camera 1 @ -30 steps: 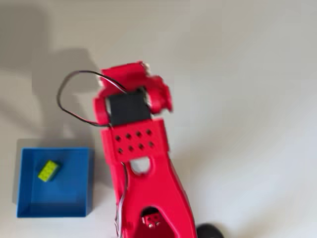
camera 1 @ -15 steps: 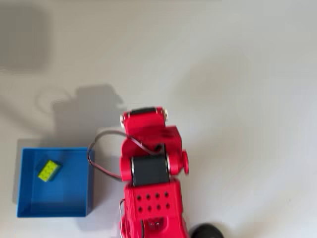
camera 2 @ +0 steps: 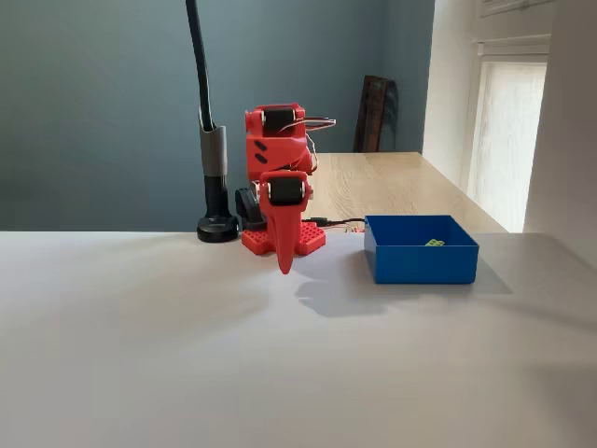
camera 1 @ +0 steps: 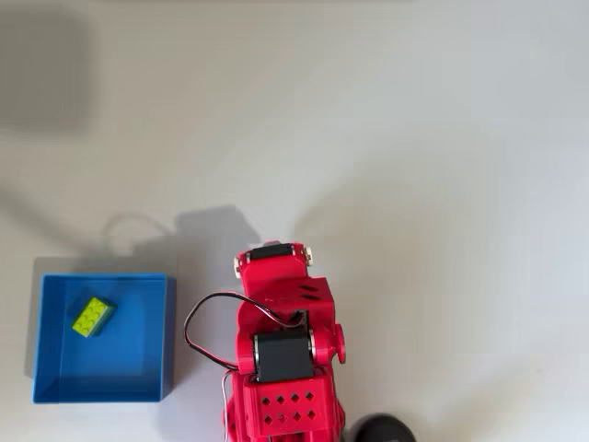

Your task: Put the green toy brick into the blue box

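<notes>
The lime-green toy brick (camera 1: 92, 316) lies inside the blue box (camera 1: 169, 341), toward its upper left part in the overhead view. In the fixed view only a sliver of the brick (camera 2: 435, 243) shows above the wall of the box (camera 2: 420, 262). My red arm (camera 1: 281, 345) is folded back over its base, to the right of the box in the overhead view. In the fixed view my gripper (camera 2: 284, 264) hangs pointing down at a tilt at the table, left of the box and apart from it. Its fingers are together and hold nothing.
A black post on a round foot (camera 2: 217, 227) stands behind the arm; the foot (camera 1: 382, 430) also shows at the bottom edge from above. A black cable (camera 1: 196, 324) loops between arm and box. A wooden table (camera 2: 392, 182) lies beyond the white one.
The arm has pulled back toward the bottom edge of the overhead view and folded over its base. The brick has stayed where it was in the box.
</notes>
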Motion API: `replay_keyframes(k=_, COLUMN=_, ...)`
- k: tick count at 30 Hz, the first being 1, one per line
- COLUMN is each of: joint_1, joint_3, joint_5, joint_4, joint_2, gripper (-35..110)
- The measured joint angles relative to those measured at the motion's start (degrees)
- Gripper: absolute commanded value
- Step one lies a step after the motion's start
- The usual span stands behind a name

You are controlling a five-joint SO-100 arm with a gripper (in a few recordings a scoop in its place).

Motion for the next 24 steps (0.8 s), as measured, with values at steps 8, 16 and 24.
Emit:
replay_keyframes(k=8, joint_1=1.05, joint_3=6.5, joint_5=-1.05, joint_4=-0.44, joint_2=5.71, gripper=0)
replay_keyframes(k=16, joint_1=0.88, joint_3=6.59, joint_5=-0.53, joint_4=-0.44, joint_2=7.29, gripper=0)
replay_keyframes(k=24, joint_1=0.88, joint_3=6.59, joint_5=-0.53, joint_4=-0.44, joint_2=7.29, gripper=0)
